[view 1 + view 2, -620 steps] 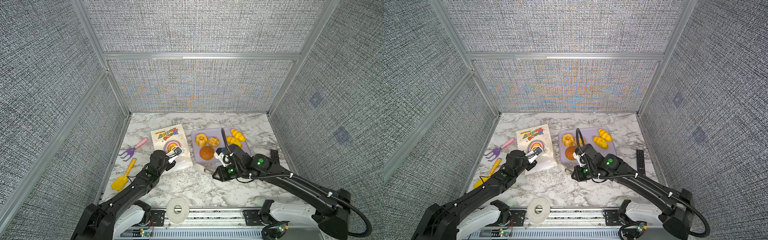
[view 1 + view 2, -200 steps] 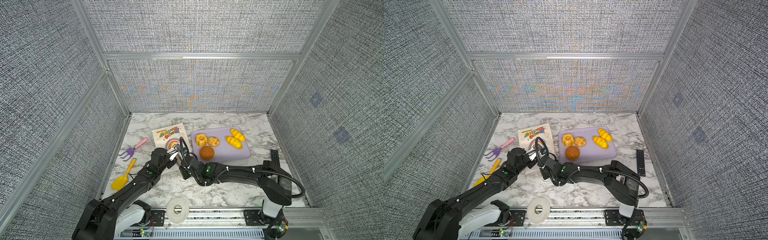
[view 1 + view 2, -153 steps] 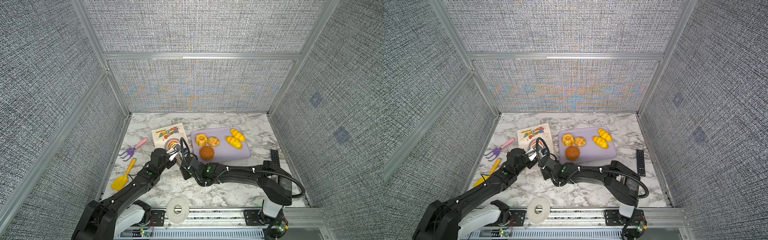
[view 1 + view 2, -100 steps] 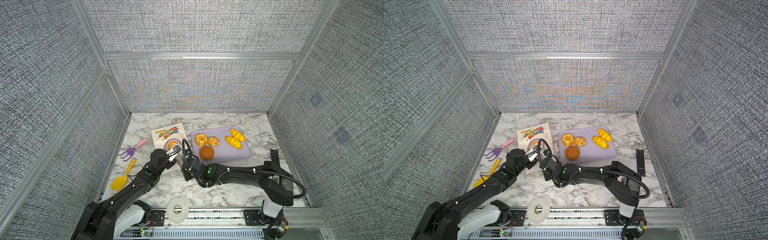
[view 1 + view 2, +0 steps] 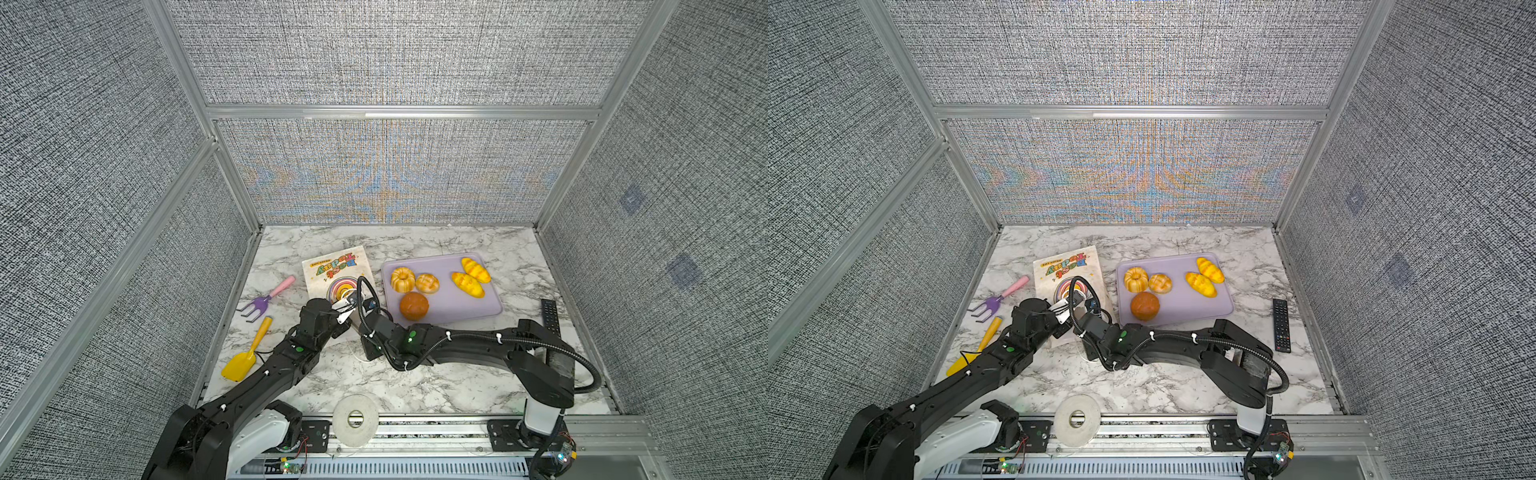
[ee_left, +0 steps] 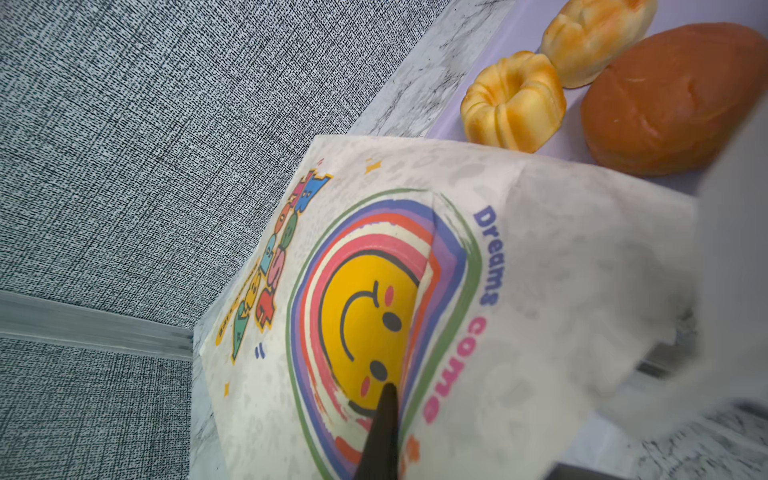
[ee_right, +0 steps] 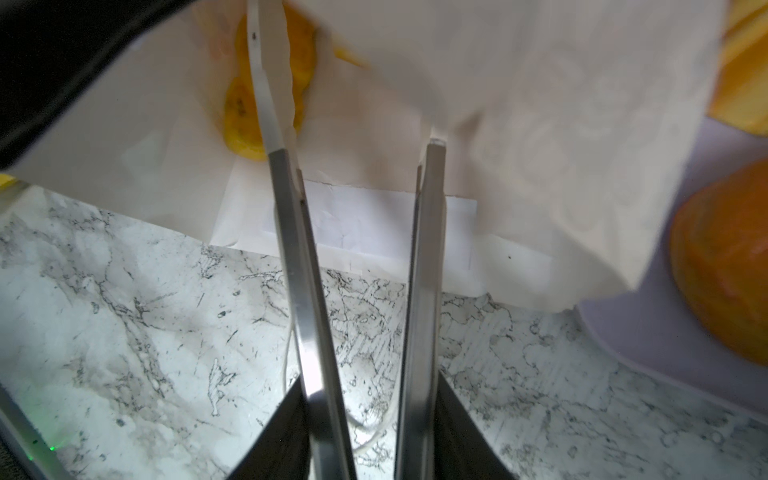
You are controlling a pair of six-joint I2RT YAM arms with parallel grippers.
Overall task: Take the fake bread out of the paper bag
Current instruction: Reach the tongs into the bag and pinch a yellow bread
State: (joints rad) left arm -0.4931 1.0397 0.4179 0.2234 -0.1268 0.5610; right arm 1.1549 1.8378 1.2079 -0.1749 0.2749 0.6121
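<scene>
Where the paper bag (image 5: 332,270) gapes at its near end, one yellow piece of fake bread (image 7: 239,104) shows inside, lying against the inner paper. The bag lies flat on the marble table (image 5: 415,386) with its printed face up (rainbow and smiley visible in both top views), just beside the left edge of the lilac tray (image 5: 478,307).

My right gripper (image 7: 353,149) is positioned at the bag's mouth. Its fingers stand a narrow gap apart, with nothing clamped between them. One finger (image 7: 266,104) reaches in alongside the yellow piece; the other stops under the raised upper sheet. Contact with the bread: I cannot tell.

My left gripper (image 5: 341,309) is closed tight on the upper sheet at the mouth, holding it off the lower sheet. One dark fingertip (image 6: 382,424) lies over the smiley print.

Five pieces rest on the tray:
- fluted ring bun (image 5: 402,279), touching the scored round bun (image 5: 427,283);
- brown round bun (image 5: 414,306), nearest the bag;
- two striped oval rolls (image 5: 468,284), side by side.

Left of the bag lie a purple rake (image 5: 266,299) and a yellow shovel (image 5: 249,353). A black remote (image 5: 550,316) lies right of the tray.
</scene>
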